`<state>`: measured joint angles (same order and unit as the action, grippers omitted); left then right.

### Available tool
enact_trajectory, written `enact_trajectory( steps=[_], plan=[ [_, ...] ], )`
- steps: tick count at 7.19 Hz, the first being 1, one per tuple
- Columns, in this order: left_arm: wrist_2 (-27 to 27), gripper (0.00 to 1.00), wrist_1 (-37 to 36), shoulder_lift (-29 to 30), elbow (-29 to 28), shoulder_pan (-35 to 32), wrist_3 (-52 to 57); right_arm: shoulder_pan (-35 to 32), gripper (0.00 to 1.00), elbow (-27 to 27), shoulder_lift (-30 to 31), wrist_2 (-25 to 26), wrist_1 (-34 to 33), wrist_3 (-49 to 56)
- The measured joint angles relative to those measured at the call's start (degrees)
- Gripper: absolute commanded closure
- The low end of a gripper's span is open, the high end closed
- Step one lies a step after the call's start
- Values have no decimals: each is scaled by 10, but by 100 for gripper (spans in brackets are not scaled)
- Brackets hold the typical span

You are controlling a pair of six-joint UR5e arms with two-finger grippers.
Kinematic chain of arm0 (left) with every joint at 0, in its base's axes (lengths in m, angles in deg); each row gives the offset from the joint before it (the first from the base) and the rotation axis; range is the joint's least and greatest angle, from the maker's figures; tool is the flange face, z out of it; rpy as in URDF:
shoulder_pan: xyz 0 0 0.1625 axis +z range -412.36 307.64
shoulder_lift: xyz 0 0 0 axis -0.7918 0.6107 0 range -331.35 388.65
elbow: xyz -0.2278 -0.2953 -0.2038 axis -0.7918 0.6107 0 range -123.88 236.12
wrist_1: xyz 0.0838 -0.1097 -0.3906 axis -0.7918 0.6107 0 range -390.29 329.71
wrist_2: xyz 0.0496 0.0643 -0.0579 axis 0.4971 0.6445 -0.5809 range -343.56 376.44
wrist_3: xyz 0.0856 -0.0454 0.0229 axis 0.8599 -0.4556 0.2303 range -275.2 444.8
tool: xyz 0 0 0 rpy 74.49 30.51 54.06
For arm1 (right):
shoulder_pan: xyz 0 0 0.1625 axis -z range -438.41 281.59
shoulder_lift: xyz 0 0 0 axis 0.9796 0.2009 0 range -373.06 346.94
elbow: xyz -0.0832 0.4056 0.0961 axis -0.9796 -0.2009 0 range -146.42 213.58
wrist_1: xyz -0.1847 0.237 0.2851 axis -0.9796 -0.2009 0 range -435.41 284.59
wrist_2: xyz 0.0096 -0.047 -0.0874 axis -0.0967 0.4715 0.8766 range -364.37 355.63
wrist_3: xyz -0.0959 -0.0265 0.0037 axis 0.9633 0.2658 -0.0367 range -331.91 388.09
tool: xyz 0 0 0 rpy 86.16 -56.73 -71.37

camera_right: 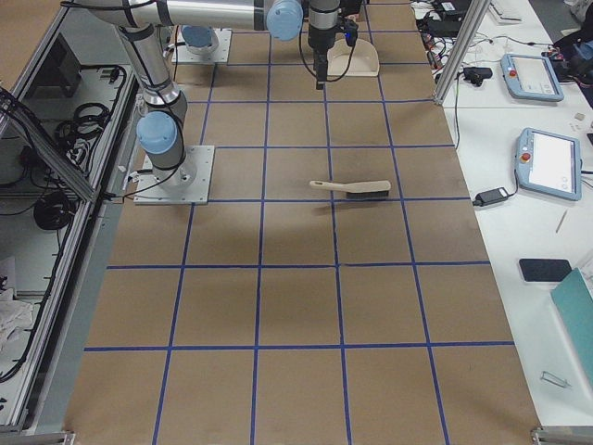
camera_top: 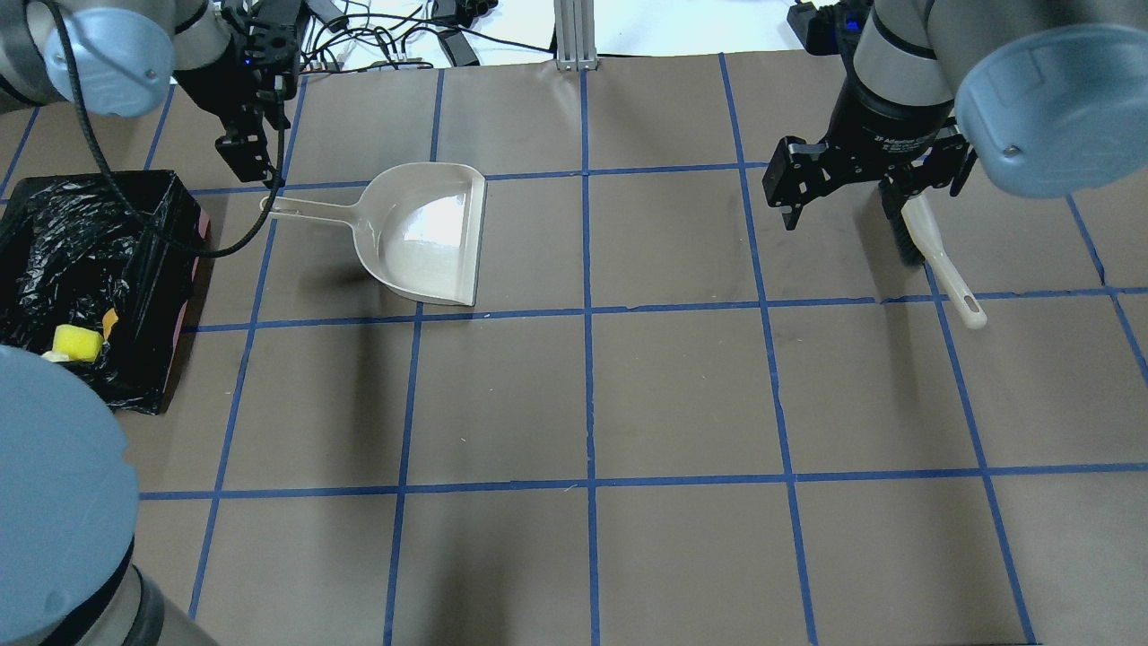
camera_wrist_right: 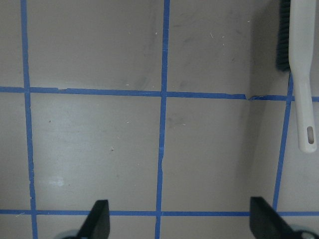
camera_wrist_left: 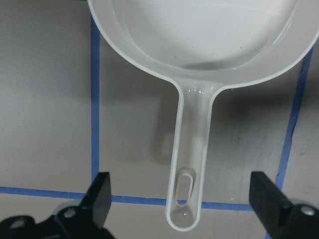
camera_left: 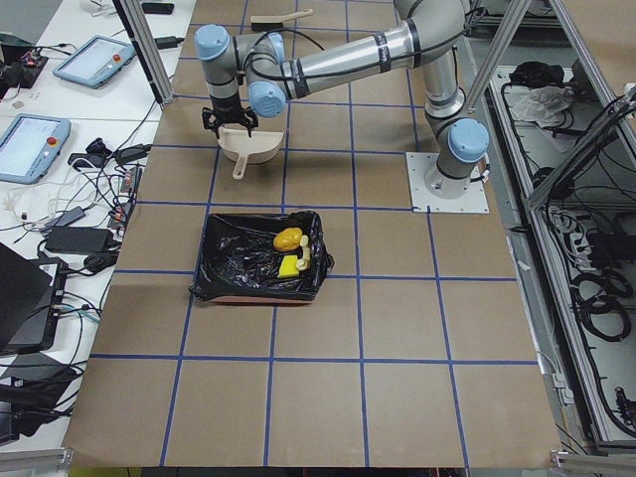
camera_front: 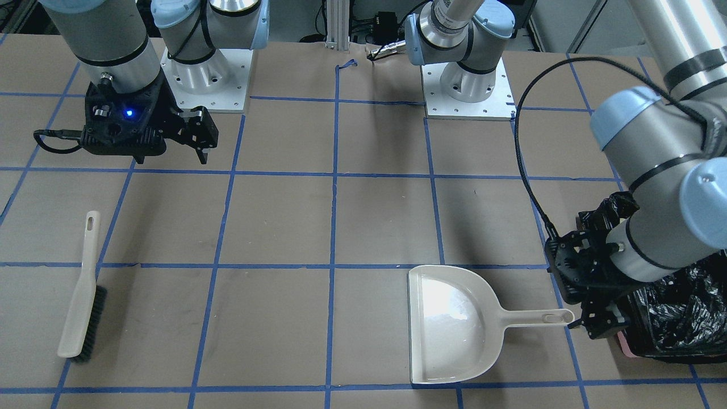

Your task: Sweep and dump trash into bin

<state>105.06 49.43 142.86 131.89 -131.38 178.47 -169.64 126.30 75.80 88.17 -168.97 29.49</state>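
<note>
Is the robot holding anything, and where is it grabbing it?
Nothing is held. The left hand is open over the end of the dustpan handle without gripping it; the right hand is open, away from the brush.

Brown paper with a grid of blue tape lines is covering the wide table (camera_top: 682, 404). A white side desk (camera_right: 496, 139) is carrying grey-blue touch tablets (camera_right: 548, 163) and black cables (camera_top: 350, 45).
</note>
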Motion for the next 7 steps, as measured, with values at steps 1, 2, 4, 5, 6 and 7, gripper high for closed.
enact_trajectory(
  steps=[1, 2, 4, 5, 6, 7],
  plan=[
    [-9, 0, 26, -22, -4, -2, -38, 0, 0, 0, 0, 0, 0, 0],
    [-21, 0, 47, -41, -6, -7, -93, 0, 0, 0, 0, 0, 0, 0],
    [-28, 0, 84, -78, -5, -18, -219, 0, 0, 0, 0, 0, 0, 0],
    [-29, 0, 91, -92, 0, -21, -302, 0, 0, 0, -1, 1, 0, 0],
    [-28, 0, 96, -102, 4, -26, -387, 0, 0, 0, -1, 1, 0, 0],
    [-26, 0, 97, -108, 8, -38, -460, 0, 0, 0, -1, 1, 0, 0]
  ],
)
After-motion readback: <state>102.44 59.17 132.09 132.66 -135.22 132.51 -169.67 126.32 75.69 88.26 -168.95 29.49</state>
